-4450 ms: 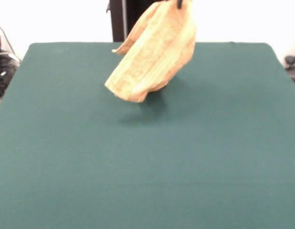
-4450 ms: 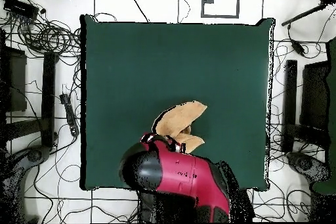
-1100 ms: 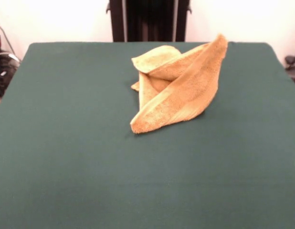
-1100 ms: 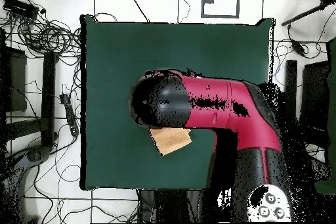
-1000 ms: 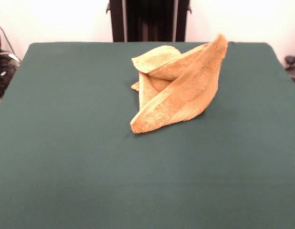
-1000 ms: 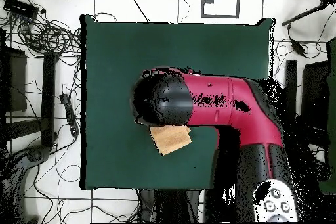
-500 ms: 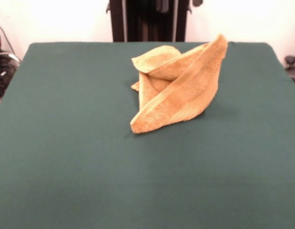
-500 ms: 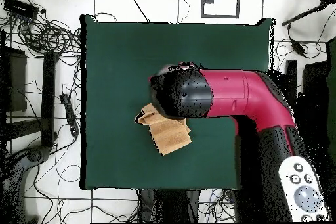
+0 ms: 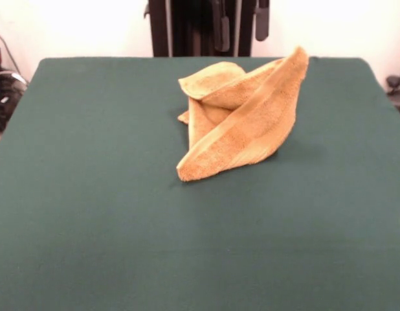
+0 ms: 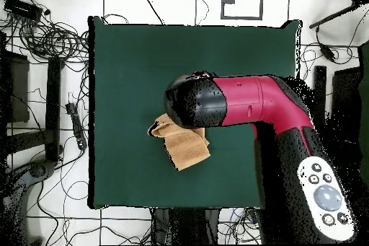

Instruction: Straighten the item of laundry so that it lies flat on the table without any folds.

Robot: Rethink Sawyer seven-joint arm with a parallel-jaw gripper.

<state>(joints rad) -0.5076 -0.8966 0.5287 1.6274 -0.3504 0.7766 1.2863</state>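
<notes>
Front view: tool (image 9: 241,24) open, empty, above towel (image 9: 242,123).

Front view: low, across table (image 9: 90,227). Overhead: straight down, whole table. Shared: towel (image 9: 242,120).

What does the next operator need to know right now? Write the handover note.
Gripper: open, empty, hanging above the towel near the table's middle.
Towel: released, lying on the green table in a crumpled heap, with one corner sticking up and layers folded over each other.
Done: nothing flat yet.
Left: grasp an edge or corner, then spread the towel until no folds remain.
</notes>
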